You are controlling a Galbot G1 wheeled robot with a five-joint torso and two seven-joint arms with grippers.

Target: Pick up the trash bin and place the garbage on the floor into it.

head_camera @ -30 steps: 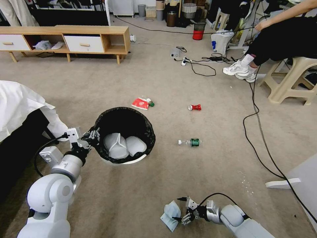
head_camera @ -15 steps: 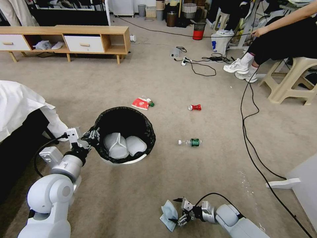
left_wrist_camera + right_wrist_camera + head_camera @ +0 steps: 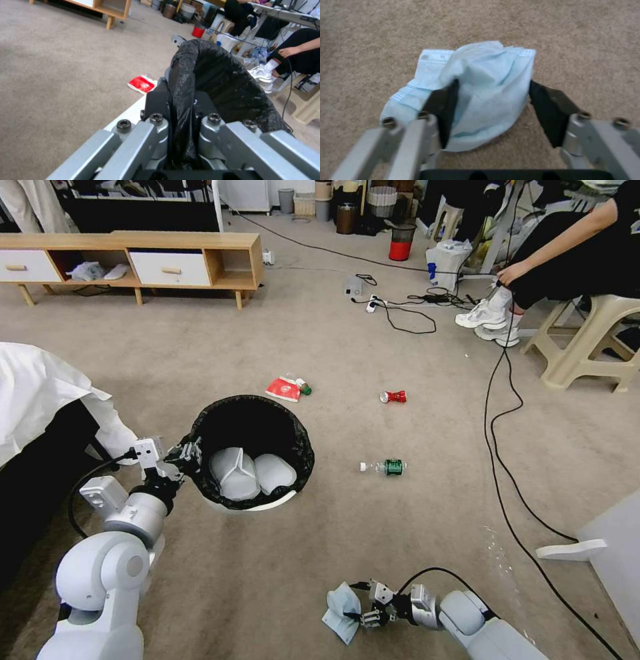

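Right gripper [image 3: 358,607] poised around soft blue face mask [image 3: 340,610] on beige carpet floor [image 3: 400,527].

Head view: left gripper [image 3: 189,455] clamped on bag-lined rim of small round white plastic trash bin [image 3: 250,453], bin near mask. Left wrist view: black liner [image 3: 206,82] pinched between jaws. Right wrist view: fingers [image 3: 550,110] spread, straddling crumpled mask [image 3: 476,95]; limp, light, probably best pinched at bunched middle.

Your robot has glossy white rounded arm shells ending in silver wrist cuffs. A black cable loops at each wrist. The left gripper [image 3: 189,455] and right gripper [image 3: 355,602] have grey metal linkages, hex-socket screws and black fingers [image 3: 553,110].
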